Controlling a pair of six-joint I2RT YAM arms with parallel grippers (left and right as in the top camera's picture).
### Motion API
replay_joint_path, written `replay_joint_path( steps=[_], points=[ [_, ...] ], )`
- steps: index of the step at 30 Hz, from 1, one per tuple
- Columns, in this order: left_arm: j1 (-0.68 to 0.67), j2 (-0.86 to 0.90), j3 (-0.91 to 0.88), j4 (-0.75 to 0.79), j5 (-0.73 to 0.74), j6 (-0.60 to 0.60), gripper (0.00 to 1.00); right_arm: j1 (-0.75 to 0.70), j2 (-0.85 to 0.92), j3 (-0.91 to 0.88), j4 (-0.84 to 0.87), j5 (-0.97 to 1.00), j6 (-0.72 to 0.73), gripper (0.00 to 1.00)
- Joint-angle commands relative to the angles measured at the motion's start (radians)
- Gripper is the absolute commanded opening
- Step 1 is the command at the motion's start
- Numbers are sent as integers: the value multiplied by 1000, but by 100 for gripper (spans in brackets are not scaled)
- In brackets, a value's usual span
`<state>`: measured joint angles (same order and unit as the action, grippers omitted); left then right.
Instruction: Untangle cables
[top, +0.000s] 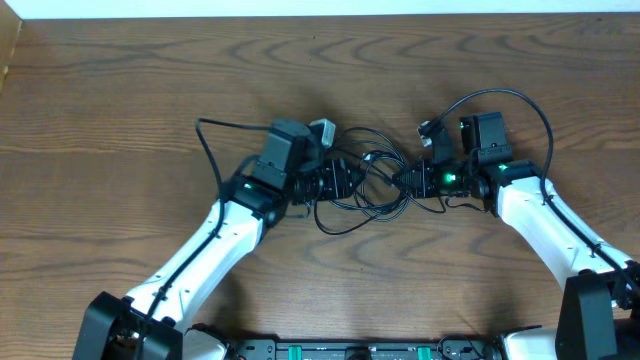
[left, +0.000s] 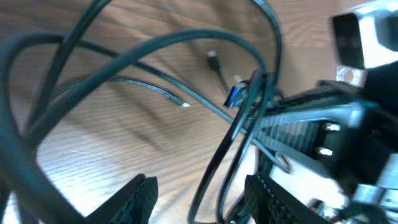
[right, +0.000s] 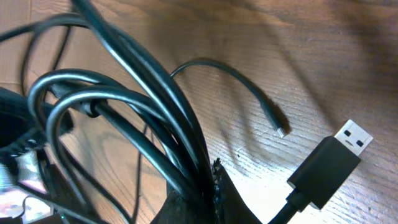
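Looping behind each arm, thick black leads (top: 207, 150) arc clear of the tangle on the wooden surface (top: 120, 90). The cables (top: 365, 185) lie bunched between the two claws. The right claw (right: 210, 190) is clenched on several black strands, a black USB plug (right: 333, 158) lying near it, untouched. The left claw (left: 199, 190) stands released, fingers spread, two strands running between them, a silver-tipped plug (left: 235, 94) just beyond.

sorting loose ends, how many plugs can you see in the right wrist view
2. A big flat plug lies at the right edge; a small plug sits just left of it, ending a thin curved cord. More may hide among the cables.
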<state>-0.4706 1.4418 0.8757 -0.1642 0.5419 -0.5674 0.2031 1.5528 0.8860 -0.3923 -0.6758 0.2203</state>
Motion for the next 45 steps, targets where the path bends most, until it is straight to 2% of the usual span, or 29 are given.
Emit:
replay_joint_path(
  steps=[1, 10, 14, 18, 19, 20, 27, 33, 39, 45],
  points=[
    [-80, -18, 16, -10, -237, 36, 52, 2, -31, -7, 4, -15, 35, 1],
    [-230, -17, 16, 24, -502, 32, 51, 1, -31, -7, -14, -35, 56, 1],
    [-244, -7, 16, 19, -611, 10, 36, 1, -45, -7, -34, -54, 49, 1],
    [-243, 35, 16, 27, -667, -26, 19, 1, -89, -7, -64, -60, 22, 1],
    [-243, 50, 16, 33, -666, -32, 9, 1, -104, -7, -72, -60, 13, 1],
    [-243, 67, 16, 40, -666, -45, 8, 1, -122, -7, -84, -60, 5, 1],
    [-235, 107, 16, 143, -667, -117, 8, 1, -230, -7, -201, -74, -77, 1],
    [-188, 107, 16, 165, -666, -216, 8, 1, -272, -7, -278, -245, -203, 1],
    [-168, 107, 16, 111, -658, -242, 8, -2, -282, -7, -241, -255, -210, 1],
    [-167, 107, 16, 79, -624, -269, 8, -2, -283, -7, -180, -356, -211, 1]
  ],
)
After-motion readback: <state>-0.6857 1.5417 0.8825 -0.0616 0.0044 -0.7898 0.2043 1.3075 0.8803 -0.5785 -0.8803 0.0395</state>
